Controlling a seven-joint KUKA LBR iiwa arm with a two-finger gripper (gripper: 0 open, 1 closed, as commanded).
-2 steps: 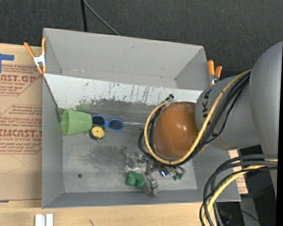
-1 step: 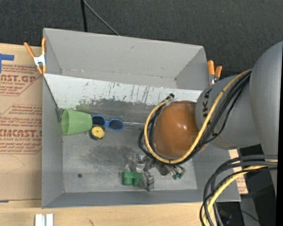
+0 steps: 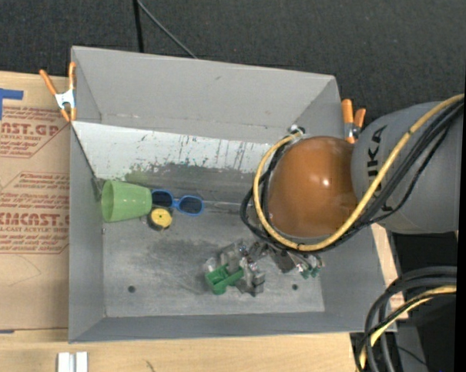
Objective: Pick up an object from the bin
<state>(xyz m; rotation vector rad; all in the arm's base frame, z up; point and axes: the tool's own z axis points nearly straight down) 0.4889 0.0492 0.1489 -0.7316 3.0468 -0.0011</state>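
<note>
My gripper (image 3: 248, 273) is down near the bin floor, front and middle, under the arm's orange dome. Right against its left side lies a small green plastic piece (image 3: 221, 279), partly overlapped by the gripper's metal parts. Whether the piece is held is not visible. Further left, a small yellow round thing (image 3: 160, 219) rests on the floor.
A light green cup (image 3: 125, 201) lies on its side at the left wall. Blue sunglasses (image 3: 178, 203) lie beside it along the back wall. The arm and its cables cover the bin's right part.
</note>
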